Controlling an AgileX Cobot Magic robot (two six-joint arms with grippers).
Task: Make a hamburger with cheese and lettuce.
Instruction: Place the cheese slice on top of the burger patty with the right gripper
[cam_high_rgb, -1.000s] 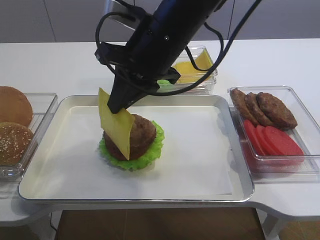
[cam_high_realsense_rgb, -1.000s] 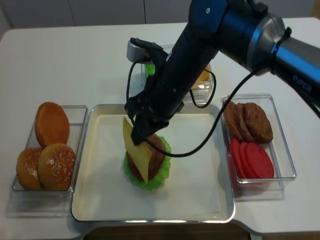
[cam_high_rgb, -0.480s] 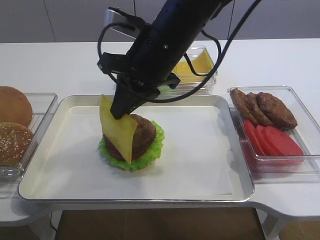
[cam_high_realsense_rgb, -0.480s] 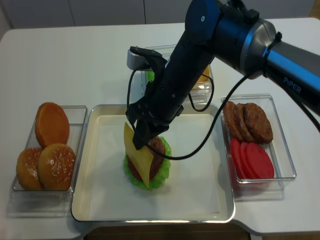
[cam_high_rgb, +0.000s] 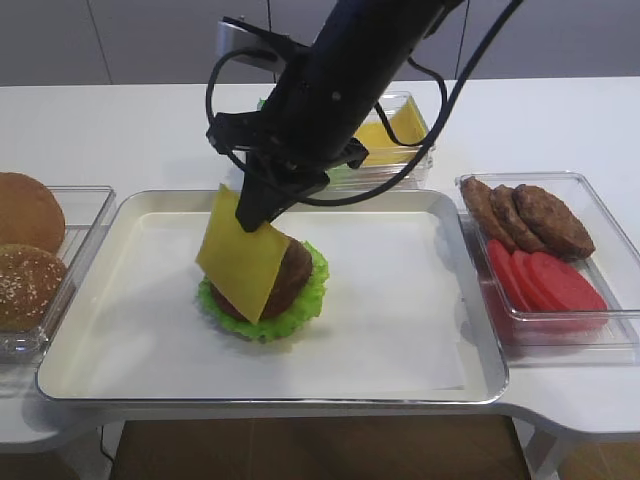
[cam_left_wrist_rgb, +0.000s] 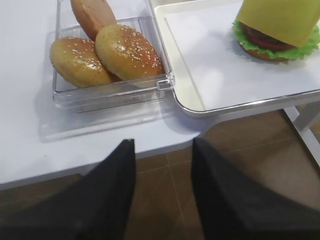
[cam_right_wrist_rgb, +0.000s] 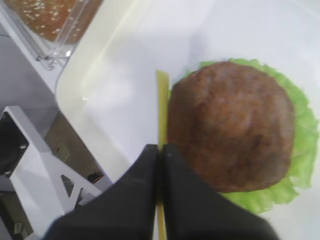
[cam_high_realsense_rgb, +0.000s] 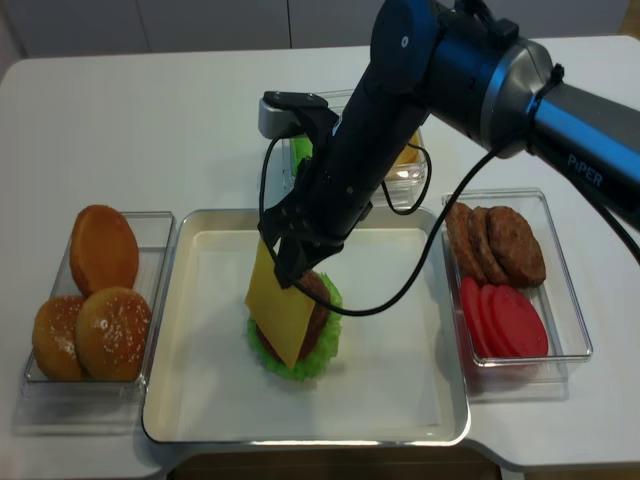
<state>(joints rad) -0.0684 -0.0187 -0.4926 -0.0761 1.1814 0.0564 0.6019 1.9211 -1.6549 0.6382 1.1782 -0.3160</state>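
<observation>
Already the stack was partly built: just below the right gripper (cam_high_rgb: 252, 217) the hamburger (cam_high_rgb: 275, 285) sat on the metal tray (cam_high_rgb: 470, 300), a brown patty on top, a red slice showing at its edge in the left wrist view, and the lettuce (cam_high_rgb: 310, 290) frilled out underneath. So the leaf part of the job looked done, judging from how things lay.

The cheese (cam_high_rgb: 243, 262) was the step in hand. The right gripper's fingers were pinched together on the slice's upper edge, and the slice hung down from them, tilted, draped against the side of the patty nearest the buns (cam_high_rgb: 25, 245). From the right wrist view the slice showed edge-on, a thin yellow line running out from between the closed fingers, just beside the patty's rim and not yet lying flat over it. Whether its lower corner touched the lettuce I could not tell.

What remained, as I judged it: lay the slice flat over the patty and let go. No top bun was on the stack.

Behind the gripper stood a clear tub of spare cheese slices (cam_high_rgb: 385, 135); well off to its far side were loose patties (cam_high_rgb: 525, 215) and tomato slices (cam_high_rgb: 545, 280).

The left gripper (cam_left_wrist_rgb: 162, 165) hung apart, near the table edge beside the buns, its fingers parted and holding nothing.
</observation>
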